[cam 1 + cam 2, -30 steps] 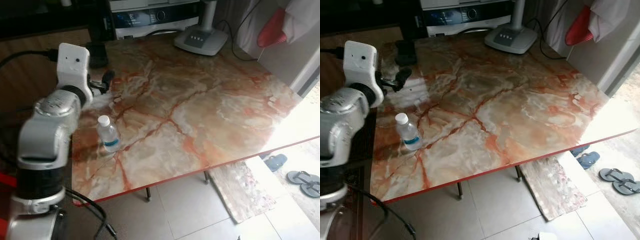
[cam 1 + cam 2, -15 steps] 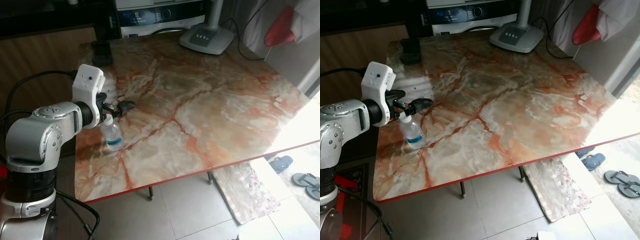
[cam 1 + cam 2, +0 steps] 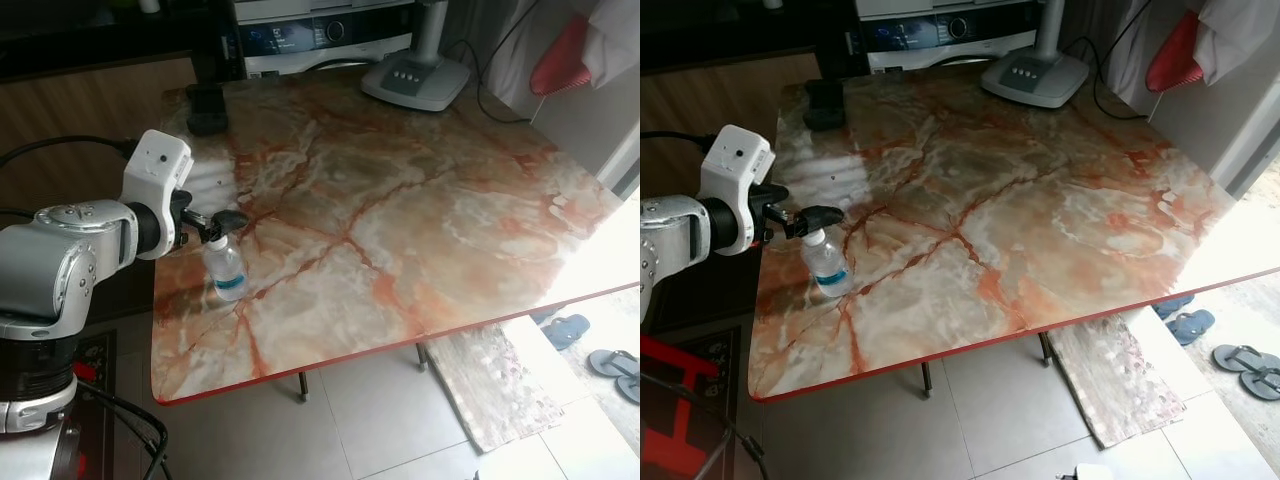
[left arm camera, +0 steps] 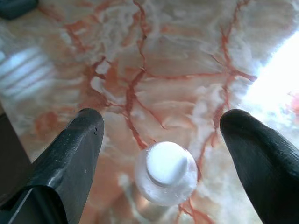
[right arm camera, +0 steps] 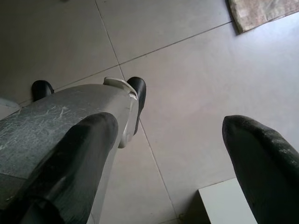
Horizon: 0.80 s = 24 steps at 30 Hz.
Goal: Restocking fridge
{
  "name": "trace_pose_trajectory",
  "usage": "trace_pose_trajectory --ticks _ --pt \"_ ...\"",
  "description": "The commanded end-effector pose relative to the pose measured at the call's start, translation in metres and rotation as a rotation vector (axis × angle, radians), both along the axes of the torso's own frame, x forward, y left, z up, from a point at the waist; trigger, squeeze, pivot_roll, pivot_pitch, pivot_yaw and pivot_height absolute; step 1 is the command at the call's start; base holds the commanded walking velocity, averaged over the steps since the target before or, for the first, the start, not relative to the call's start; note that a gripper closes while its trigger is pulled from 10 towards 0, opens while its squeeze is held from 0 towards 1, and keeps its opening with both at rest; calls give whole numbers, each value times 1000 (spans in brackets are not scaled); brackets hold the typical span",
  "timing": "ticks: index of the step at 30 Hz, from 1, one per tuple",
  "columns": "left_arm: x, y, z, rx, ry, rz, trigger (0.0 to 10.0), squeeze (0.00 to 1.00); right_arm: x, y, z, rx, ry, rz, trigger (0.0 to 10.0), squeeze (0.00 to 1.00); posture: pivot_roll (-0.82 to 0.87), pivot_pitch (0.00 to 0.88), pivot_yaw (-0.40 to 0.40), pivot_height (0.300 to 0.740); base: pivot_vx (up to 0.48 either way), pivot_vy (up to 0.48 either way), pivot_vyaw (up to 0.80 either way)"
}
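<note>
I have the left gripper spread wide over the cap of the water bottle, upright near the marble table's left edge, so grasping and fridge delivery remain.

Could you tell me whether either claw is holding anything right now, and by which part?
Nothing is held: the left claw is open above the bottle cap, untouching.

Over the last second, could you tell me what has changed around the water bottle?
The left gripper came down from farther back over the table to the water bottle; its open fingers now straddle the white cap without closing on it. The bottle stayed upright near the table's left edge, not yet grasped. The right gripper hangs open over the floor.
</note>
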State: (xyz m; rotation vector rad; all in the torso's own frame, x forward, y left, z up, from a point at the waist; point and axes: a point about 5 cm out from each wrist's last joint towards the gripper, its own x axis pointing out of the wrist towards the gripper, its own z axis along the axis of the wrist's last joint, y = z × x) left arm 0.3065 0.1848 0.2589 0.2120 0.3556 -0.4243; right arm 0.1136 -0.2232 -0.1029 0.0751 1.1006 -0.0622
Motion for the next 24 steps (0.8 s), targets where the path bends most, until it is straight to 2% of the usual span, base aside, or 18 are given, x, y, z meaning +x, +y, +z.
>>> trace_pose_trajectory --ticks 1,7,19,21,22,23,24 --pt "-3 -3 -4 6 27 -21 10000 0 -7 2 -2 9 27 5 10000 0 176 89 5 740 0 0 0" --pt "-2 -7 -15 7 55 -28 10000 0 -6 1 -2 6 28 18 10000 0 166 109 1 740 0 0 0" --pt "-1 -1 -20 29 65 26 10000 0 -6 -1 -1 2 28 25 10000 0 168 125 -6 740 0 0 0" --pt "-1 0 -21 27 67 30 9765 0 -6 -1 -1 1 29 26 10000 0 168 128 -7 740 0 0 0" --pt "-1 0 -23 30 72 34 3843 0 -6 -2 -1 1 29 27 10000 0 168 128 -8 740 0 0 0" --pt "-2 -1 -24 34 75 35 0 0 -6 -2 -1 0 30 29 10000 0 168 127 -9 740 0 0 0" --pt "-2 0 -24 32 75 39 0 0 -6 -2 -1 0 31 29 10000 0 168 127 -9 740 0 0 0"
